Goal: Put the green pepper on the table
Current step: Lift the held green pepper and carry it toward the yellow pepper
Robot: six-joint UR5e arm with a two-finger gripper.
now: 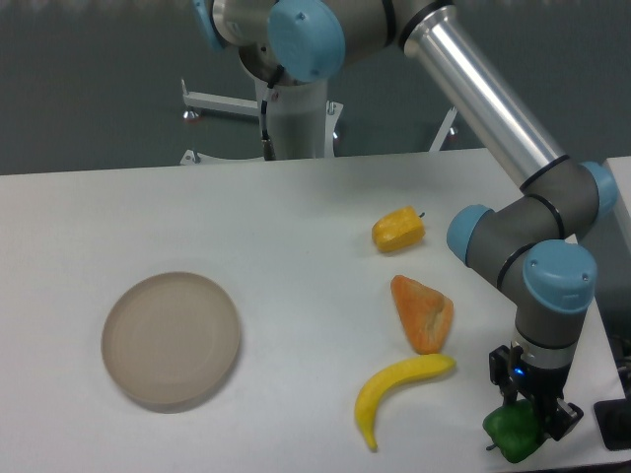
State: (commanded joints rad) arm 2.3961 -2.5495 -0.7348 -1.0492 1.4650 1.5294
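Note:
The green pepper [513, 434] is a small glossy dark-green lobed toy at the front right of the white table [296, 227], near its front edge. My gripper [530, 419] points down at a slant over it, and its black fingers [562, 418] close around the pepper's upper part. The pepper may rest on the tabletop or be held above it; I cannot tell which. The fingers hide part of the pepper's top.
A yellow banana [399, 386] lies left of the gripper. An orange wedge-shaped toy [424, 312] lies behind it, and a yellow pepper [398, 229] farther back. A round beige plate [172, 340] sits at the left. A dark object [616, 424] stands at the right edge.

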